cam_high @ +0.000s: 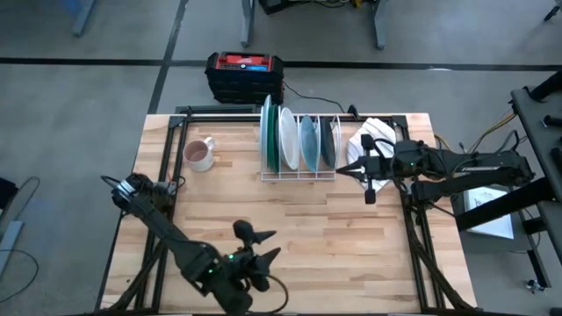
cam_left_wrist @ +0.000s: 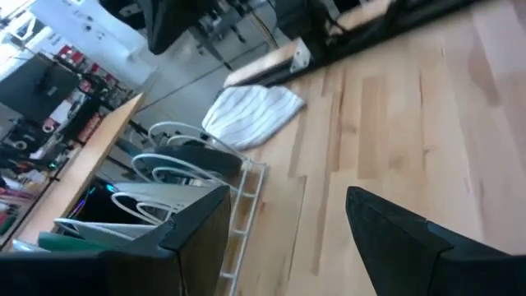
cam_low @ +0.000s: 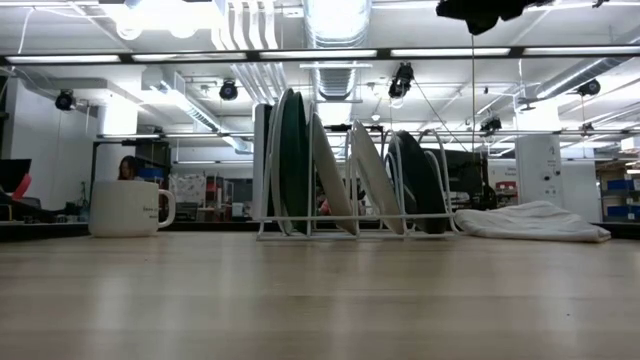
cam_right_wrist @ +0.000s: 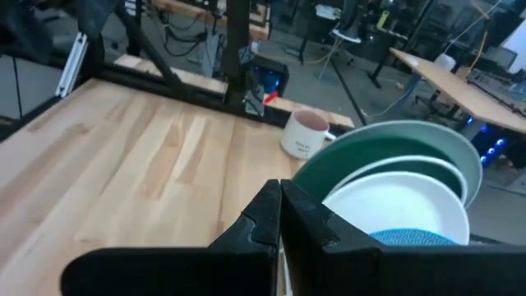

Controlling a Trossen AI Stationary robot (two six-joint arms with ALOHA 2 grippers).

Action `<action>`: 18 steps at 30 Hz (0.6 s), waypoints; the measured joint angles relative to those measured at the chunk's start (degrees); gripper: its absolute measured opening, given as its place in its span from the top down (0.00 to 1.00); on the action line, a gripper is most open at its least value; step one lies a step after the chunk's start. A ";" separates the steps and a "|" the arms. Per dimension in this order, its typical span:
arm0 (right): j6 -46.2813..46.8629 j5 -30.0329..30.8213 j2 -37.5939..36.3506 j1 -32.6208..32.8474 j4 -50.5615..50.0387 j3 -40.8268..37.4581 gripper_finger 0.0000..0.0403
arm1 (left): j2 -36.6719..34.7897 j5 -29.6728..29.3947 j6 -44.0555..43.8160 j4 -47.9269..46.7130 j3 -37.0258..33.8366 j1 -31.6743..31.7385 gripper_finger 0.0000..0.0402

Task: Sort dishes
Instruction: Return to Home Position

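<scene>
Now we find the white wire rack (cam_high: 297, 176) toward the far side of the wooden table (cam_high: 351, 254), with five plates standing on edge in its slots. At one end of the rack stand a pale plate and the green-rimmed plate (cam_high: 266, 132). Next to them is the white plate (cam_high: 286, 136), then the light blue plate (cam_high: 308, 140), and the dark grey plate (cam_high: 329, 142) is at the other end. The last three lean slightly the same way, each in its own slot.

Beyond the rack's green-rimmed end, a little apart from it, a pale mug (cam_high: 199, 155) stands upright on the table. Just beside the rack's dark grey end lies a rumpled white striped cloth (cam_high: 376, 133). Behind the rack, off the table, sits a red and black box (cam_high: 244, 75).

We see the right gripper (cam_right_wrist: 278, 189) near the rack's dark grey end, over the edge of the cloth. Its fingers are pressed together with nothing between them. The left gripper (cam_left_wrist: 288, 193) is well apart from the rack, out in front of it near the table's opposite edge. Its fingers are spread wide and hold nothing.
</scene>
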 joint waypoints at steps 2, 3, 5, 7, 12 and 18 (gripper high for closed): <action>-0.11 0.00 -0.09 0.00 0.27 -1.00 1.00 | -0.01 1.71 1.62 -0.68 -0.02 1.25 0.42; -0.38 -0.01 -0.09 0.00 0.61 -1.56 1.00 | -0.03 2.32 3.02 -0.43 -0.02 1.77 0.42; -0.78 -0.65 -0.08 0.00 2.70 -3.07 1.00 | -0.23 3.66 6.60 1.06 -0.02 2.79 0.42; -0.96 -2.13 -0.06 0.00 5.33 -4.69 1.00 | -0.70 5.27 11.02 3.99 -0.02 3.72 0.42; -0.98 -2.67 -0.45 0.00 9.85 -7.90 1.00 | -1.92 15.68 25.37 13.36 -0.02 7.00 0.42; -0.67 -2.59 -0.44 0.00 10.01 -9.61 1.00 | -3.33 23.12 32.83 15.28 -0.02 10.82 0.42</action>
